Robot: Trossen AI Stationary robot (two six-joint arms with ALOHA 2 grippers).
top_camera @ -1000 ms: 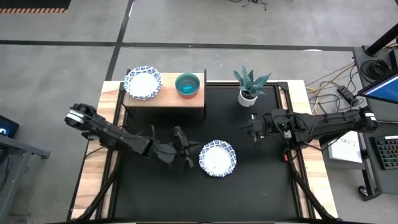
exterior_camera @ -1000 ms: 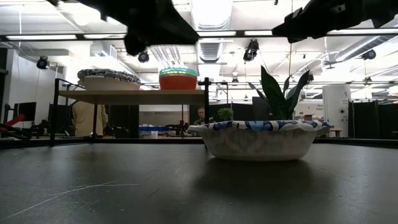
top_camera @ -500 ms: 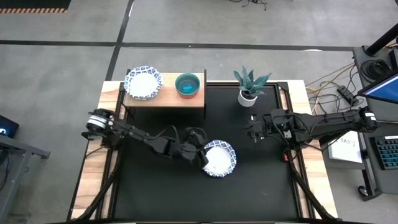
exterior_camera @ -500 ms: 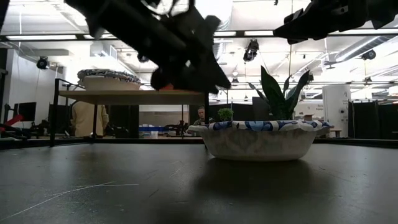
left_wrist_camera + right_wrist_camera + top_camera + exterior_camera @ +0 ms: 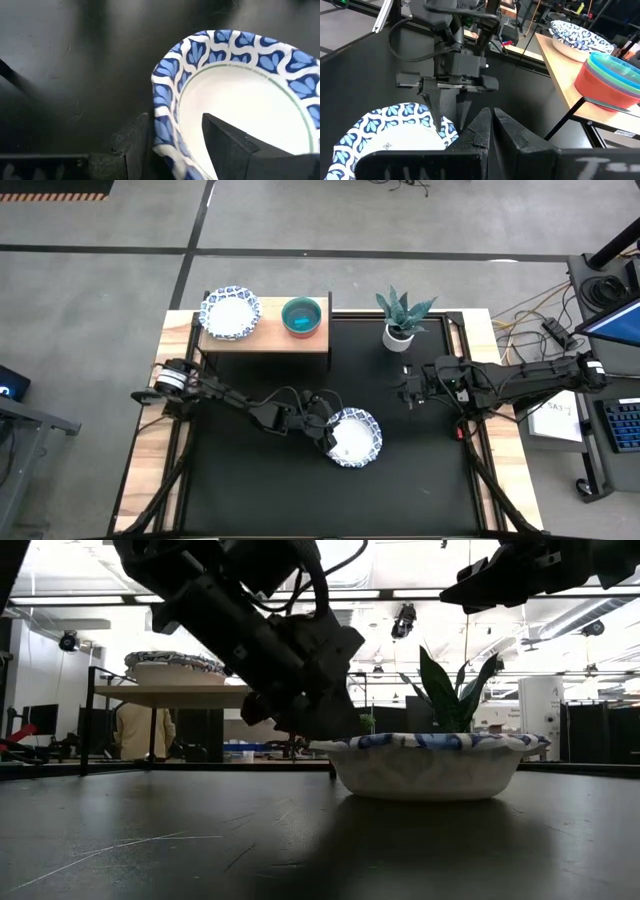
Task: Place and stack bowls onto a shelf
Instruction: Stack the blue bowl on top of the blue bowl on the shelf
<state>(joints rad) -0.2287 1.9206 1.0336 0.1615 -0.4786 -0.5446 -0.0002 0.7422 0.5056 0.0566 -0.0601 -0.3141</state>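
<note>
Since a second ago, left gripper (image 5: 326, 432) has reached the bowl (image 5: 353, 436) mid-mat, right of centre; fingers spread astride its left rim. Close squarely before lifting. Right gripper (image 5: 410, 389) waits, fingers pressed together.

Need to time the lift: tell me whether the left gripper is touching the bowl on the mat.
Cannot tell. In the left wrist view the left gripper straddles the bowl's rim, one finger inside, one outside, but no contact or gap shows plainly.

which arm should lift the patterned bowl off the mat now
Left. The left hand already straddles the patterned bowl's rim, one finger inside, one outside. The right hand hangs above the mat near the plant, fingers together.
</note>
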